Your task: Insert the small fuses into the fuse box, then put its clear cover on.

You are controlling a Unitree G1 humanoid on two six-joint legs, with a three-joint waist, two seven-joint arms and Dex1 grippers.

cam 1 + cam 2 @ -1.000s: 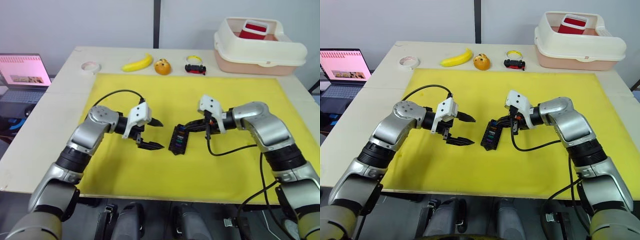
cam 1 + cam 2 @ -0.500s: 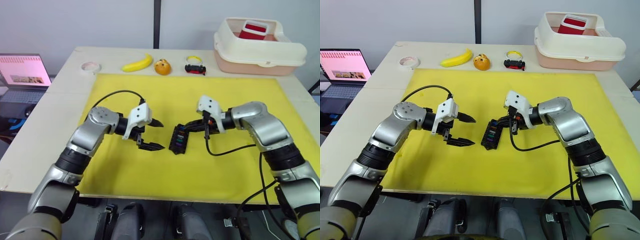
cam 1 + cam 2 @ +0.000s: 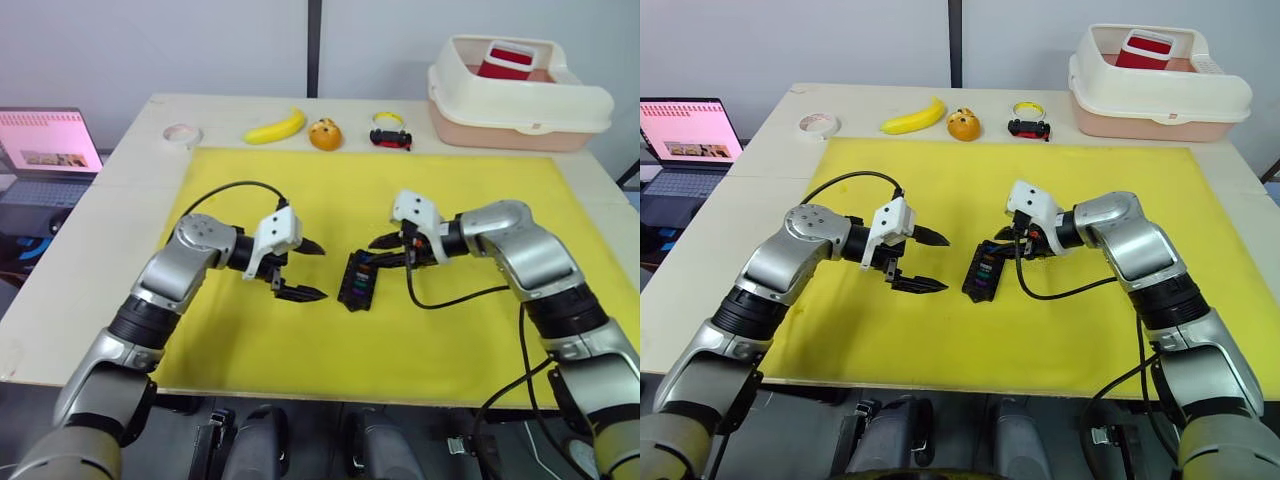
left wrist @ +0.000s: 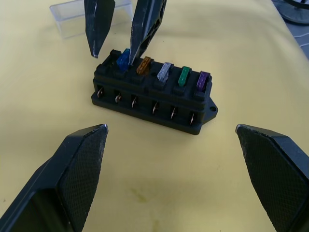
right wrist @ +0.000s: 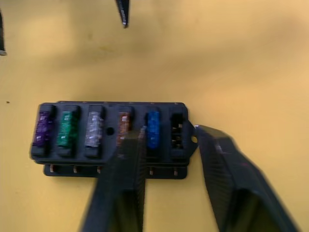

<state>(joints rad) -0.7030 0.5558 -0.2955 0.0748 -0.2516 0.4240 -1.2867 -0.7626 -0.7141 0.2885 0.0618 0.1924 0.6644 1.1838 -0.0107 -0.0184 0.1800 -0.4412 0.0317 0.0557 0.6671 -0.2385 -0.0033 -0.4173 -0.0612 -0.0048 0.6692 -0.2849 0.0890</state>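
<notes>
Far tabletop edge: tape roll (image 3: 182, 133), yellow banana (image 3: 276, 127), orange toy (image 3: 324, 133), black-red toy car (image 3: 391, 137), cream lidded bin (image 3: 517, 95) far right. Black rectangular fuse box (image 4: 153, 95) mid yellow mat (image 3: 470, 340), five coloured blade fuses (image 4: 164, 73) seated, end slot empty. Clear plastic cover (image 4: 72, 18) just beyond box. Right claw (image 5: 169, 145) slightly parted over empty slot, holding nothing. Left claw (image 3: 306, 269) wide open, empty, left of box

Both silver arms reach inward, elbows bent. The left black two-fingered claw (image 3: 303, 268) hangs with fingers spread wide. The right black claw (image 3: 385, 250) points toward it, fingers parted.
</notes>
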